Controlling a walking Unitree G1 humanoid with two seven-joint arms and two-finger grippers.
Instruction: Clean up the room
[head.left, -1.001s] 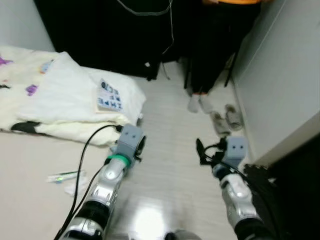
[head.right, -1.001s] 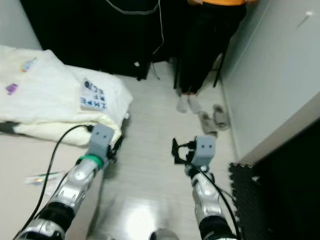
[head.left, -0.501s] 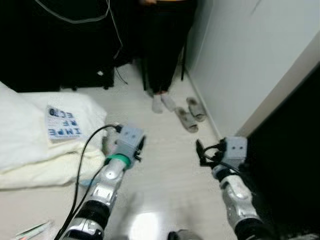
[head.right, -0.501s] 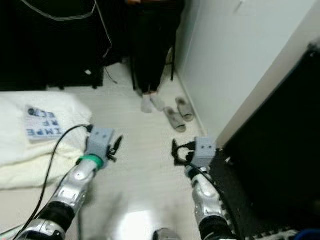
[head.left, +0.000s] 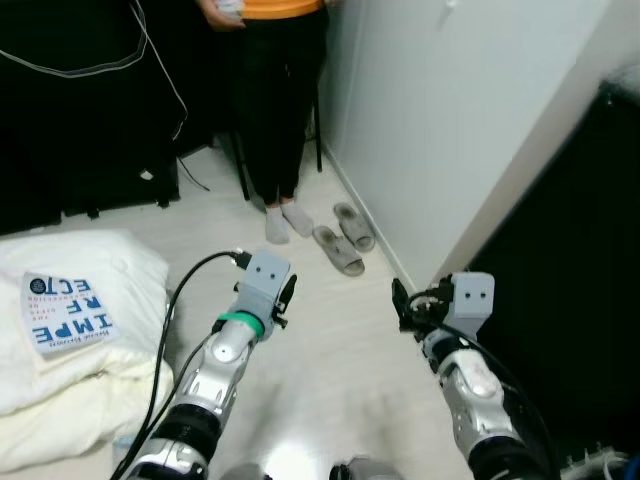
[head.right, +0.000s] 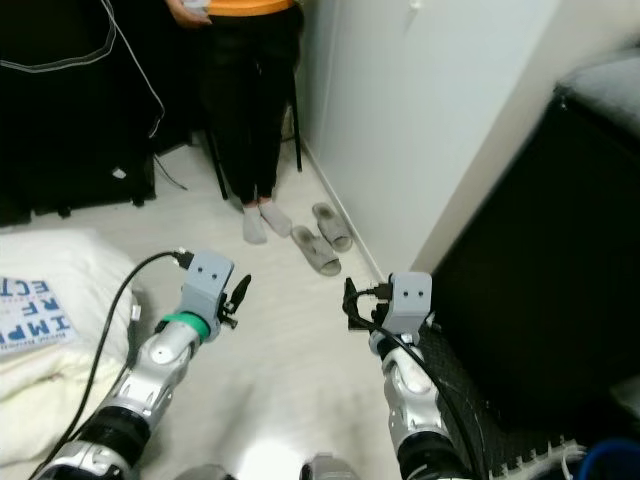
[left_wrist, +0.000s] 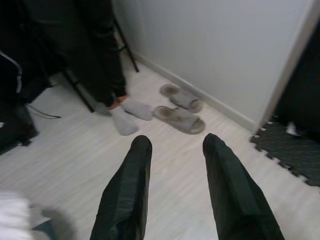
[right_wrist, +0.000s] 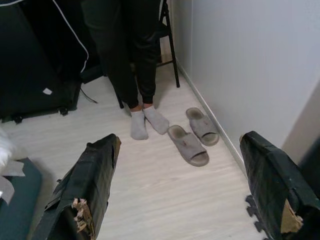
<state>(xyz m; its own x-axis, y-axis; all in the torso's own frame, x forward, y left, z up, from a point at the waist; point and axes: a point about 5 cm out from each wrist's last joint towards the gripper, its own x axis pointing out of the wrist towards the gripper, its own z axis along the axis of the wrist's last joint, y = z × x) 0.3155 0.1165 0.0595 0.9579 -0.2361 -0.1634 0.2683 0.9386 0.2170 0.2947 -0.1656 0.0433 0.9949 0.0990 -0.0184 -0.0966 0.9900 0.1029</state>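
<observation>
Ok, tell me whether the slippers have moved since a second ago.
No. The slippers still lie beside the wall's baseboard, by the person's socked feet; the camera turned.

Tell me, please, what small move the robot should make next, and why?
Probably a short step forward toward the grey slippers lying loose on the floor beside the wall. Both the left gripper and right gripper are open and empty, but the slippers look out of reach, and a person's socked feet stand close beside them.

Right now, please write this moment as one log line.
left pincer: open, empty | right pincer: open, empty | slippers: on floor by wall | person: standing ahead | book: on bedding
</observation>
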